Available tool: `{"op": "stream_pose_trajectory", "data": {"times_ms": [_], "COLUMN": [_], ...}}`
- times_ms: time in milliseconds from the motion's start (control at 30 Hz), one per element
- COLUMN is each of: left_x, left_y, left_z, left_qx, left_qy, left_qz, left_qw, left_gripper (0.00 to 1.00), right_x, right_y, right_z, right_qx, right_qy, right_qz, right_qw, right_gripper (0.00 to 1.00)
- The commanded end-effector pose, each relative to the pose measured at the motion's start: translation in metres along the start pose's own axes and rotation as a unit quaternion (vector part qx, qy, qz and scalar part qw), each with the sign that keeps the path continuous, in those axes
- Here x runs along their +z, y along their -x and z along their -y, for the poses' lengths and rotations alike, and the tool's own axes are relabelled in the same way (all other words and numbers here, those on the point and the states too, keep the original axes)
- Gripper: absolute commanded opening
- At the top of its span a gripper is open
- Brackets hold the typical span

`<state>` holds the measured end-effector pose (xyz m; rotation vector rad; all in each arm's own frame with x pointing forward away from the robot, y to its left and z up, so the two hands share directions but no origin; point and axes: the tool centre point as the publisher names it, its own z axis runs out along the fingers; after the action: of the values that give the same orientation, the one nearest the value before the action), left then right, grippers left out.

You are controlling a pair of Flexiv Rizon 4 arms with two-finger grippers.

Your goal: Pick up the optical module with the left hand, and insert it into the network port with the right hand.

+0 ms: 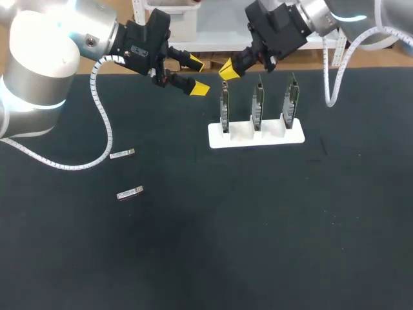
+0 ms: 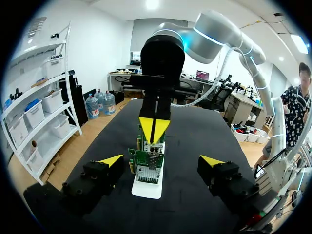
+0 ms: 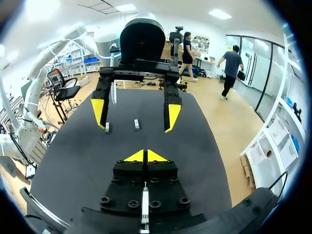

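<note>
1. The left black gripper with yellow tips [image 1: 199, 75] gapes wide and holds nothing. The right gripper [image 1: 227, 70] has its tips pressed together and is empty, just over the leftmost upright green circuit card [image 1: 224, 110]. I cannot tell whether it touches the card.
2. Both arms hang above the far side of the black table [image 1: 258, 245]. Their grippers face each other over the white card stand [image 1: 248, 138].
3. The nearer small silver optical module [image 1: 130, 193] and the farther module [image 1: 122, 154] lie flat to the left, well apart from both grippers. Their long axes run roughly left to right.
</note>
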<state>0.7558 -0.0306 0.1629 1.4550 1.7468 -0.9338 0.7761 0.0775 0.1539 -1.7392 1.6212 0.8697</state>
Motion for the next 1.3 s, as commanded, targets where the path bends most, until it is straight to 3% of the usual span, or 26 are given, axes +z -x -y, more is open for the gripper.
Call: {"op": "stream_pose_trajectory", "data": {"times_ms": [33, 1300], "left_x": [0.001, 0.001], "left_y": [0.002, 0.002], "left_z": [-0.001, -0.001], "left_qx": [-0.002, -0.002], "left_qy": [0.000, 0.000], "left_qz": [-0.004, -0.004], "left_qw": [1.000, 1.000], "left_gripper": [1.00, 1.00], "right_x": [0.004, 0.008], "right_y": [0.001, -0.015], "right_z": [0.006, -0.006], "right_qx": [0.001, 0.012], "right_qy": [0.006, 0.011], "right_qz": [-0.001, -0.019], "right_qw": [1.000, 1.000], "right_gripper": [0.00, 0.00]}}
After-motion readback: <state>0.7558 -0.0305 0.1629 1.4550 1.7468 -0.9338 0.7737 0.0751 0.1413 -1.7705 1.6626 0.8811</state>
